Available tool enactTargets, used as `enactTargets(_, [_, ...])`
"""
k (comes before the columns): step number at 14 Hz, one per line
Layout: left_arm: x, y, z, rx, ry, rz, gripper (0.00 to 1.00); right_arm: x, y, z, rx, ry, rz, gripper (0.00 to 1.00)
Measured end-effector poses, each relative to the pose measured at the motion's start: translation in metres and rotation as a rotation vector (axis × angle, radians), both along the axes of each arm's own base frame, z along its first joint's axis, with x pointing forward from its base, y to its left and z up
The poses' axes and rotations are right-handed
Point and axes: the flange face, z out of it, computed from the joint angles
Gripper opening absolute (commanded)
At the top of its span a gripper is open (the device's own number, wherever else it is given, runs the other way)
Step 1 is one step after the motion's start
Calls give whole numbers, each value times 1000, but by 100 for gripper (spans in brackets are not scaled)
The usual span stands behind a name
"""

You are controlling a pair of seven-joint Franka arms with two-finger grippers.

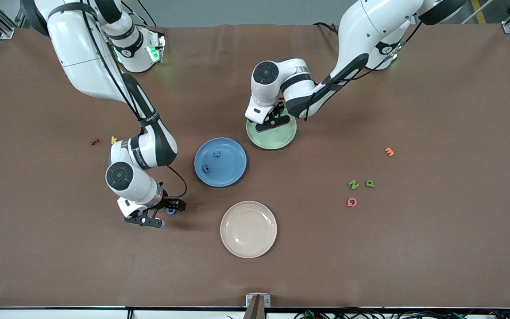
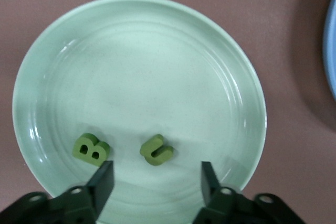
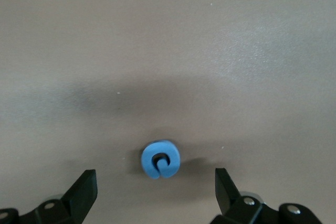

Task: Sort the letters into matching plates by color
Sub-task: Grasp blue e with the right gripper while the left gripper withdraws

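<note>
Left gripper [image 2: 157, 182] hovering jaws wide over pale green round plate [image 2: 157, 40] holding two green foam letters [image 2: 156, 149], right gripper [image 3: 156, 190] hanging jaws wide over small blue foam letter [image 3: 160, 159] on brown tabletop [image 3: 168, 35]

Front camera high, facing robots; wrist cameras close, looking down; green plate [image 1: 277, 137] shared.

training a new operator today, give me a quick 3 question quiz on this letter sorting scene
1. True or false: the left gripper holds a letter.
2. How many letters lie in the green plate? A one, B two, C four.
3. What lies under the right gripper?

Key:
1. False; it is open over the green plate.
2. B: a green B and a green U.
3. A blue letter on the table, not gripped.
</note>
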Motion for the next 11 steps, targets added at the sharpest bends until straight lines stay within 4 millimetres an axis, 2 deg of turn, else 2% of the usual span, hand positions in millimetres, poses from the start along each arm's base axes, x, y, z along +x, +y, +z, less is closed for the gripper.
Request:
enactTargets(2, [14,9,3,-1,-8,15,100,2,-7,-5,-3,4,11,97])
enactTargets(5, [57,44,17,-1,-33,-5,100,2,-7,-10,-3,6,17,90])
enactTargets(9, [104,107,29,22,-53,-72,100,0,-6,-18,-3,8,21,67])
enactTargets(11, [125,142,31,27,-57,-98,100,1,-5,-21,-5,8,23,49])
